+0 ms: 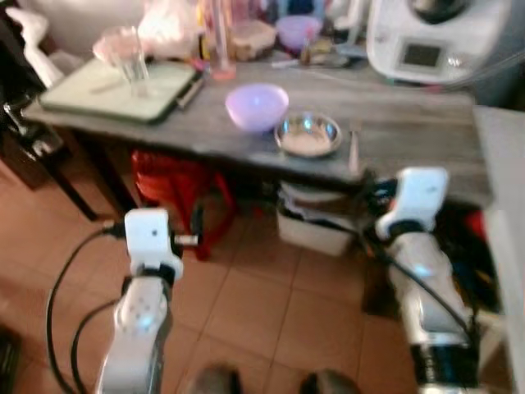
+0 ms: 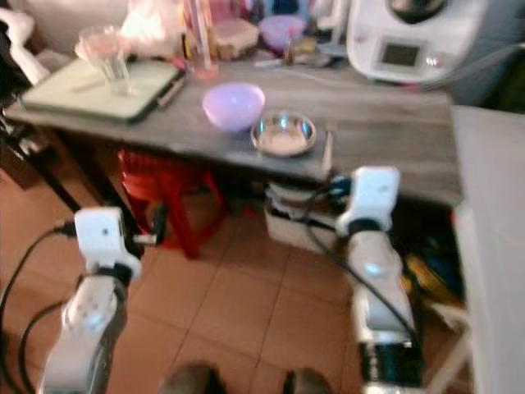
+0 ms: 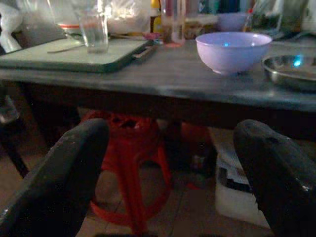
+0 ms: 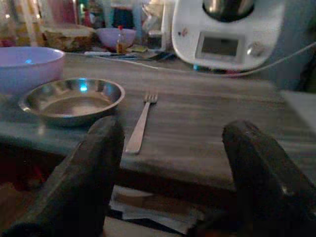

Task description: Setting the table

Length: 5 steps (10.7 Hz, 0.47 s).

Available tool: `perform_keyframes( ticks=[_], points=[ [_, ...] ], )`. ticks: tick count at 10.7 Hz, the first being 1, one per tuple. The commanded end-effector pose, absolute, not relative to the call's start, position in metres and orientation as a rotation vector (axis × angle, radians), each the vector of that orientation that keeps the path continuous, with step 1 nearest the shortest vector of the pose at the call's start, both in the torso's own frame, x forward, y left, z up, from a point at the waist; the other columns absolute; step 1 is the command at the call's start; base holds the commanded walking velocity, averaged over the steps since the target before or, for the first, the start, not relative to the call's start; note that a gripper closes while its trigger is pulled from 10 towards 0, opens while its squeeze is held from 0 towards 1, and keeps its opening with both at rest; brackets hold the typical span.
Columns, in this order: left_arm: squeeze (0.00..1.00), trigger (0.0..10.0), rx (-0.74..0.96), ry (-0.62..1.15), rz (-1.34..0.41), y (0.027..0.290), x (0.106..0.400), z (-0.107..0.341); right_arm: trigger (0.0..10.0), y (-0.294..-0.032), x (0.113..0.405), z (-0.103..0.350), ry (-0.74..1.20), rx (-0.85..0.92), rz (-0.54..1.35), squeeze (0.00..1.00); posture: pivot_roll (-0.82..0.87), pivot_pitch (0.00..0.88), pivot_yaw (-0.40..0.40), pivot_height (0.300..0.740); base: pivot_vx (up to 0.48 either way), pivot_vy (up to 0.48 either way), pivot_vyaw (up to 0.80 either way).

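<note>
Grey wooden table (image 1: 410,123) bearing lilac bowl (image 1: 257,106), steel dish (image 1: 308,135) just beside it, fork (image 4: 140,123) right of the dish. Left gripper (image 3: 168,168) and right gripper (image 4: 168,168) in front of the table edge, fingers spread wide, holding nothing.

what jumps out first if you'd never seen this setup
A lilac bowl sits near the front edge of the grey table, with a steel dish beside it and a fork on the dish's other side. In front of the table edge both grippers are raised and open, the left gripper facing the bowl, the right gripper facing the fork.
</note>
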<state>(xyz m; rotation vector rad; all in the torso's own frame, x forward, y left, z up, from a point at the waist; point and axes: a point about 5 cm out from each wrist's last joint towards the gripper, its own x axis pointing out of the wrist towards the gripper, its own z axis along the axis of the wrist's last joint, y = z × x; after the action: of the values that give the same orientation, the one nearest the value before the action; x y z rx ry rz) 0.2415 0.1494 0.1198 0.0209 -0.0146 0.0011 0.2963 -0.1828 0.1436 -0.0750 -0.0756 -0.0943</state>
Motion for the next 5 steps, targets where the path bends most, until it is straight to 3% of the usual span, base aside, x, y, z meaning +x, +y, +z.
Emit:
perform_keyframes(
  ticks=[1, 4, 5],
  points=[
    [0.0, 10.0, 0.028, -0.021, 0.011, 0.1547, 0.24, 0.1212, 10.0, -0.1732, 0.3009, 0.1511, -0.114, -0.075, -0.057, 1.0, 0.07, 0.045, 0.036, 0.74, -0.281, 0.0, 0.0],
    [0.0, 10.0, 0.025, -0.008, 0.008, 0.1524, 0.2353, 0.1166, 10.0, -0.1684, 0.2991, 0.1498, -0.115, -0.017, -0.044, 1.0, 0.07, 0.056, 0.037, 0.74, -0.266, 0.0, 0.0],
    [0.0, 10.0, 0.031, -0.011, 0.002, 0.1518, 0.237, 0.1177, 10.0, -0.1694, 0.3001, 0.1483, -0.096, -0.007, -0.056, 1.0, 0.07, 0.061, 0.034, 0.74, 0.0, 0.0, 0.0]
  ],
)
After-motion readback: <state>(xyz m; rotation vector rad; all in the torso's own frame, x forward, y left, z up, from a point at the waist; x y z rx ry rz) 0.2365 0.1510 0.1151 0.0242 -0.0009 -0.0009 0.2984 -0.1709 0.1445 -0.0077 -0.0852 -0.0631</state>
